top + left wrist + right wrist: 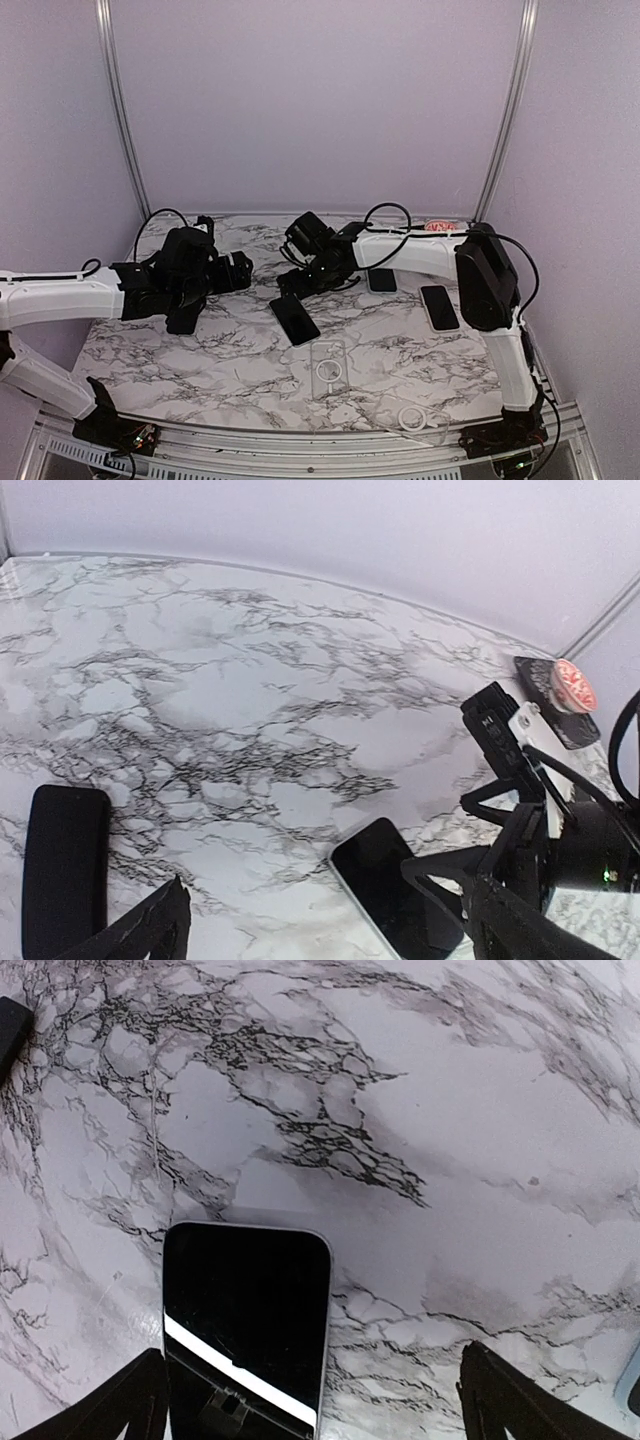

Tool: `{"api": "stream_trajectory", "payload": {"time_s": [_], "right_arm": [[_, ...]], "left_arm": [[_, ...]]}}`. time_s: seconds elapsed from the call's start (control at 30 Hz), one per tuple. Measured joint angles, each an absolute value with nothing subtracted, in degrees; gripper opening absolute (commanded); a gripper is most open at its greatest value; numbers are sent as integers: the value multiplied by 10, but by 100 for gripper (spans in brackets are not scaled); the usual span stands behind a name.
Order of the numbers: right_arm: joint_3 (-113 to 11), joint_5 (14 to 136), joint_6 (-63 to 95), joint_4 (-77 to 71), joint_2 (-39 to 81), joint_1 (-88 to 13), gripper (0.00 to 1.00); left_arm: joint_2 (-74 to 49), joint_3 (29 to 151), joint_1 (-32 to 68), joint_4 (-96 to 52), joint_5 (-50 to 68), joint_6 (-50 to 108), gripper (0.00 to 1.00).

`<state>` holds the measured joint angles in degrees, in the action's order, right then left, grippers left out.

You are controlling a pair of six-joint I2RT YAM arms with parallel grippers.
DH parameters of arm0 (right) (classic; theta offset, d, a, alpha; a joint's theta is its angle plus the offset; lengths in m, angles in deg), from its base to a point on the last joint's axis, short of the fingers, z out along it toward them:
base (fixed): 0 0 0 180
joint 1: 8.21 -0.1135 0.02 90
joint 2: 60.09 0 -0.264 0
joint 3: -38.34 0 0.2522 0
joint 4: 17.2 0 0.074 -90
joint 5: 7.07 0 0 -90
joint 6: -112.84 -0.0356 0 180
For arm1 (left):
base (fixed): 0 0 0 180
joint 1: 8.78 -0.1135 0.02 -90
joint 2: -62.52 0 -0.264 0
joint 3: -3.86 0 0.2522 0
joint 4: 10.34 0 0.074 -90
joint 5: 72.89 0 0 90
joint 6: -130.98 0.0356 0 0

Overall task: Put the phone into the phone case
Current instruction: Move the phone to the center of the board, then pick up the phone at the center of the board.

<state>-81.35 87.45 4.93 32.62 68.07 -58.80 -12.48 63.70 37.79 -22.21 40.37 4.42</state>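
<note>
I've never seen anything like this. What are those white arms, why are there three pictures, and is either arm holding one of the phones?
They are two robot arms bolted at the near edge of a marble-patterned table. One picture looks down from above; the other two come from small cameras on each wrist, so you see each arm's own fingers. On the table lie a black phone screen up, a clear phone case just in front of it, and two more phones further right. The left gripper and the right gripper both stand open, and neither holds anything. The phone lies flat, just under the right gripper, not in the case.
</note>
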Motion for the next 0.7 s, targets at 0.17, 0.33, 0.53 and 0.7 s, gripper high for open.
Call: {"api": "stream_trajectory", "payload": {"time_s": [0.17,0.33,0.53,0.7], "right_arm": [[-887,881,60,392,747,-620,99],[-920,875,60,446,779,-635,99],[-979,877,62,497,810,-639,94],[-1012,885,62,528,827,-645,89]], "left_arm": [[-164,638,377,-262,431,52,99],[-172,638,377,-274,432,52,99],[-172,638,377,-275,433,50,99],[-172,638,377,-274,432,47,99]]}}
